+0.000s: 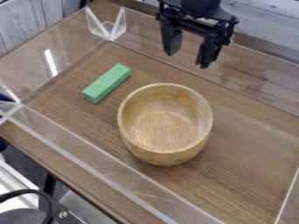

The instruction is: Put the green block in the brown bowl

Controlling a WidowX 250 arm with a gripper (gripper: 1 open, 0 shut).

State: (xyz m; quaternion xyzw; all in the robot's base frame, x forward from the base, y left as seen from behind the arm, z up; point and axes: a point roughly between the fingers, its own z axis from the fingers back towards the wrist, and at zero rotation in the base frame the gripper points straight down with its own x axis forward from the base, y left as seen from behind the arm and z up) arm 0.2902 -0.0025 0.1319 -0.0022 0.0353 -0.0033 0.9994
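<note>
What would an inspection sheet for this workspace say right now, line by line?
Surface: brown wood-grain tabletop inside low clear plastic walls.
Job's things: bright green flat rectangular block lying on the tabletop, left of and apart from the round light-brown wooden bowl; bowl empty.
Clutter: clear plastic bracket at the back edge.
Grippers: black claw open, pointing down, above the table behind the bowl, holding nothing.
Cables: dark cables below the front edge.
Surroundings: grey planks behind.

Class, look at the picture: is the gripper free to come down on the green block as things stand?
Probably yes. The gripper hangs open above the table, and the green block lies bare on the wood, apart from the bowl, nothing over it.
</note>
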